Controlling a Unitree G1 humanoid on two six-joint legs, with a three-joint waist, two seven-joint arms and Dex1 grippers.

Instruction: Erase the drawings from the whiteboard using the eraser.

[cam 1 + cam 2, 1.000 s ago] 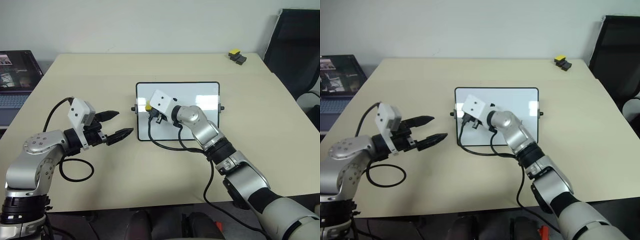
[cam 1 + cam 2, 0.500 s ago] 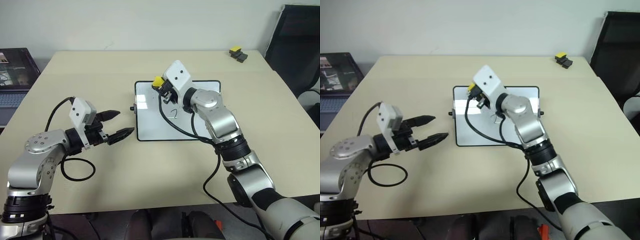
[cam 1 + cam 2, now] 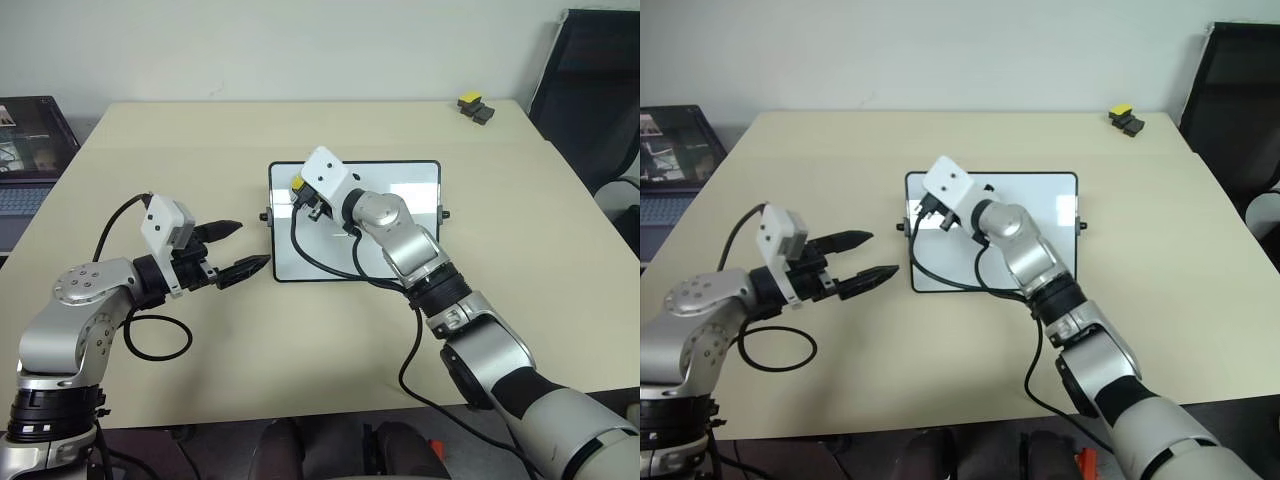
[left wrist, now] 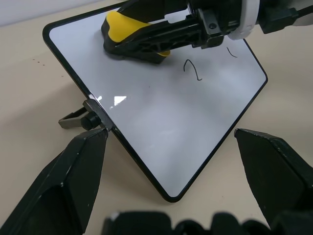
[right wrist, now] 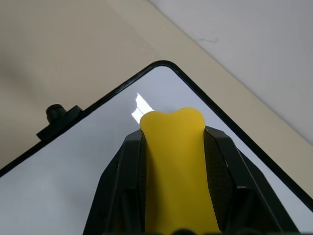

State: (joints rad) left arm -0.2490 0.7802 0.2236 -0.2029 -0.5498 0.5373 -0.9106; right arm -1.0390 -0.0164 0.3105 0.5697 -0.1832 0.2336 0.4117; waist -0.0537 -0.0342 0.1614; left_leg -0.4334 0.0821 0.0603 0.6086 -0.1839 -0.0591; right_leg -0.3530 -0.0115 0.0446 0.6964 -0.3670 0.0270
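Note:
The whiteboard lies flat at the middle of the table, with black knobs on its short sides. My right gripper is shut on the yellow eraser and holds it on the board near the far left corner. In the left wrist view the eraser rests dark side down on the white surface, and two thin dark drawings lie just beside it. In the head views my right arm covers those marks. My left gripper hovers open just off the board's left edge, holding nothing.
A black gadget with a yellow cap sits at the table's far right corner. A laptop stands off the table's left side and a black chair off its right. Black cables loop from both wrists onto the table.
My right gripper carried the eraser from the board's left middle up toward its far edge, then back down to the far left area. The left arm has kept still.

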